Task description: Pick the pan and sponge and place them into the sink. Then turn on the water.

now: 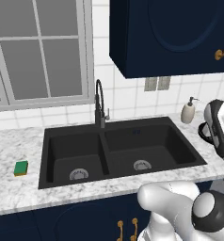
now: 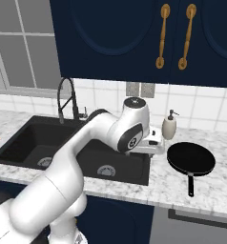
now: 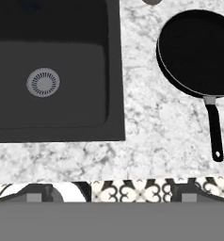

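With its jaws spread wide and empty, the gripper [image 2: 156, 142] hangs near the sink's front right corner as the pan [image 3: 198, 49] sits at upper right of the hand view; a clean pickup likely means shifting right and descending squarely onto the handle [image 3: 214, 127].

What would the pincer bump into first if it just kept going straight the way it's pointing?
Most likely the bare marble counter, in the strip between the sink and the pan. The open pincer looks straight down there, though its height above is unclear.
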{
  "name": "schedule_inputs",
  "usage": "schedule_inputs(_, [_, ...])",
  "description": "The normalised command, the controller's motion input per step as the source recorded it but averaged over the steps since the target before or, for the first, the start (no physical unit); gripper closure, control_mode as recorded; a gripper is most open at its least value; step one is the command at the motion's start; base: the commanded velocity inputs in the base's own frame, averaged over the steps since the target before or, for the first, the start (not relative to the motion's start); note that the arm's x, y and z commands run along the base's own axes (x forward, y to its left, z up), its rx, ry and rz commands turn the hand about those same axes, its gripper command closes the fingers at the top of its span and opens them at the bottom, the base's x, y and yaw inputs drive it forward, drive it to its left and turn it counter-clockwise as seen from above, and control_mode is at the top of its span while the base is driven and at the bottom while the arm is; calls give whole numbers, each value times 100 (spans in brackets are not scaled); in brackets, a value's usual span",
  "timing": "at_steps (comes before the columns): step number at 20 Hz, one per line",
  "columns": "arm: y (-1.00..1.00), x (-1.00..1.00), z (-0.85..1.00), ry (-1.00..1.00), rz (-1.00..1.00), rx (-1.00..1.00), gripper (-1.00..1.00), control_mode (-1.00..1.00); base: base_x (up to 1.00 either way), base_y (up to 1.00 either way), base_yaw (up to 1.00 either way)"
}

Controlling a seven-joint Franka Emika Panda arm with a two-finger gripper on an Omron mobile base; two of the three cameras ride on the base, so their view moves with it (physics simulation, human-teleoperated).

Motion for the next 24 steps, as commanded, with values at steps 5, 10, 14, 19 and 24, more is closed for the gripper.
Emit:
schedule_inputs(5, [-70,0,-33,0,-5,0,-100,-100,0,0,0])
schedule_inputs(10, [-25,0,-13,0,-6,0,-100,-100,0,0,0])
schedule_inputs(14, [-24,18,-8,0,-1,0,-100,-100,0,0,0])
schedule_inputs(19, [-61,18,-34,0,0,4,-100,-100,0,0,0])
schedule_inputs(24, [-51,6,-44,1,0,1,-100,-100,0,0,0])
